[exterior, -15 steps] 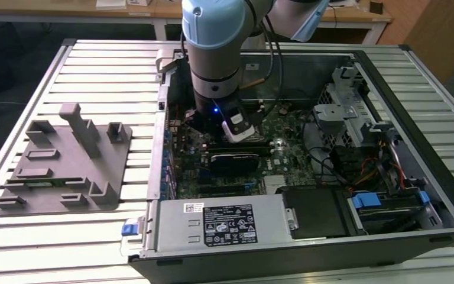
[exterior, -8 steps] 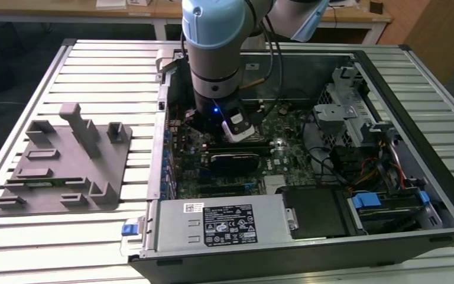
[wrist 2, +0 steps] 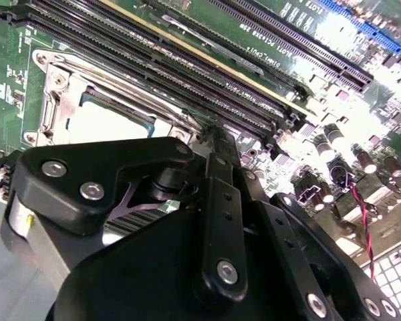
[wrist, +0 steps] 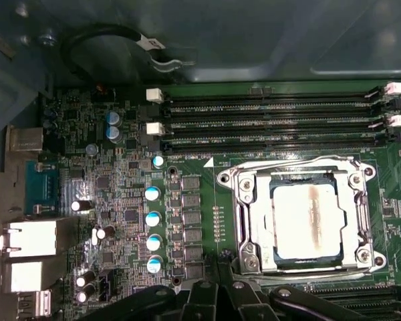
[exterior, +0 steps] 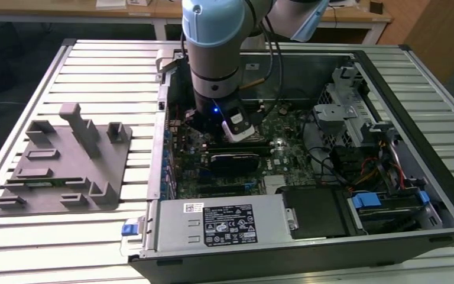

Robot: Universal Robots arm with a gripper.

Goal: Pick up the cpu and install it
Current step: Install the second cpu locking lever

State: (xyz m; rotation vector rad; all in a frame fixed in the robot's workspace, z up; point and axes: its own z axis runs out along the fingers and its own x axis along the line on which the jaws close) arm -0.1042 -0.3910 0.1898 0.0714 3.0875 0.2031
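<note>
While the open computer case (exterior: 306,148) lies on the slatted desk (exterior: 101,71), the arm (exterior: 215,53) reaches down over its motherboard (wrist: 120,194); the cpu (wrist: 304,221) sits in the metal socket frame (wrist: 244,207), and the fingers are closed.

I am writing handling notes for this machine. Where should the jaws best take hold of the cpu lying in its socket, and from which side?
Probably from straight above, on two opposite edges. The cpu lies flat in the socket frame, top face up, so only its thin rim offers a hold. The frame closely surrounds it, which likely blocks any sideways approach. The gripper sits just beside the socket.
</note>
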